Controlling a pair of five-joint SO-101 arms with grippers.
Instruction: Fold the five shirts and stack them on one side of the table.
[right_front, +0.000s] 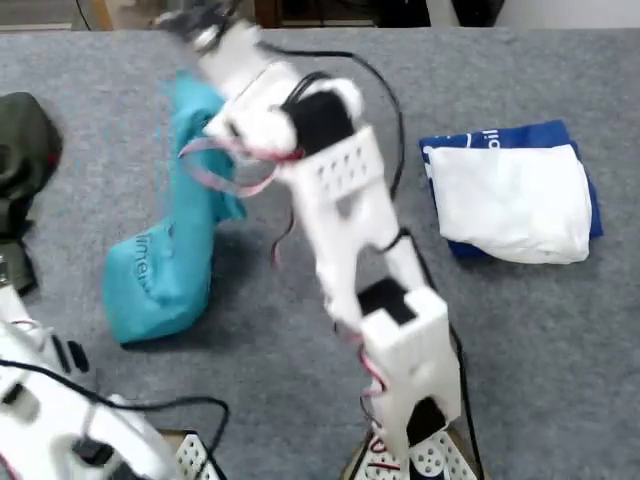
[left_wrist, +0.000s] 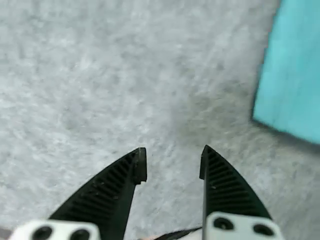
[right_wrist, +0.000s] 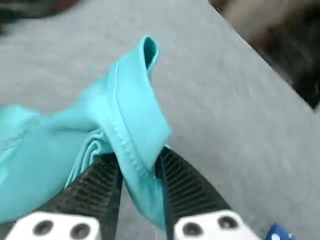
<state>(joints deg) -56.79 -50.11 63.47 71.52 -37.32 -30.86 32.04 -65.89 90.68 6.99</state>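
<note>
1. right claw (right_wrist: 137, 162): your right arm's claw is clamped onto a fold of the teal shirt (right_front: 160, 270). in the right wrist view you see the hemmed edge of the cloth pinched between both fingers.
2. teal shirt: its far end is held up off the grey surface (right_front: 250, 370) at the right arm's tip. its near end lies bunched on the surface, left of centre in the high view. the cloth hangs as a long strip, not folded.
3. left claw (left_wrist: 172, 162): its fingers are parted with nothing between them. it hangs above bare surface, with an edge of the teal shirt near it but not touching.
4. left arm (right_front: 60, 420): you find it at the near left corner of the high view, well apart from the right arm (right_front: 340, 200).
5. white shirt (right_front: 515, 200): folded, lying on top of a blue shirt (right_front: 540, 133) at the right side of the surface. blue cloth shows along its far and side edges.
6. dark garment (right_front: 25, 150): crumpled at the left edge of the surface, apart from the teal shirt.
</note>
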